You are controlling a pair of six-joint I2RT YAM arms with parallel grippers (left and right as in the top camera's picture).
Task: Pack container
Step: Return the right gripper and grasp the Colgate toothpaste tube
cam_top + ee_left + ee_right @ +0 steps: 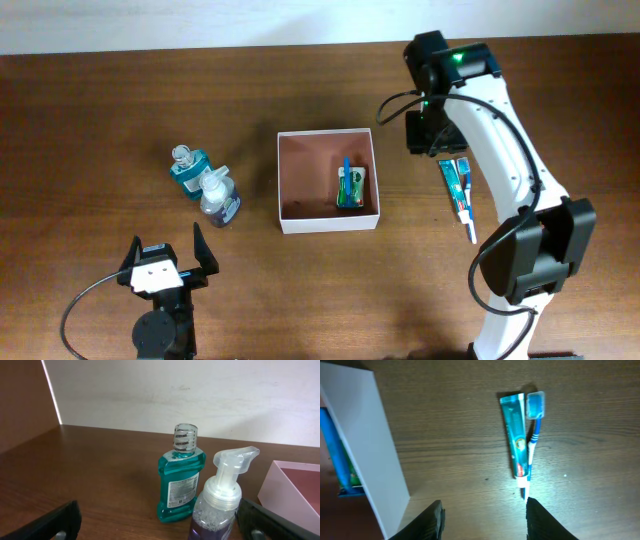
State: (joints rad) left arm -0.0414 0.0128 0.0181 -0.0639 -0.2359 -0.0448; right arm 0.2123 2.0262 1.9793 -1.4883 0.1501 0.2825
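The container (330, 221) is sitting mid-table, its white wall just beside the right gripper (485, 510), which is hovering with fingers spread and empty over a toothpaste tube (514, 435) and toothbrush (534, 425) lying side by side. The left gripper (167, 245) is held well up near the table's front edge, also parted and empty. It is well apart from the container and facing a teal bottle (187, 168) and a pump bottle (219, 198).

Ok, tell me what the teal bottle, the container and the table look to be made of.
Teal bottle: probably clear glossy plastic; the teal liquid shows through and the ribbed cap is see-through.
Container: likely thin cardboard, matte white outside and reddish-brown inside, with flat, sharp-edged walls.
Table: wood or wood veneer; it is brown with visible grain lines and a slight sheen.
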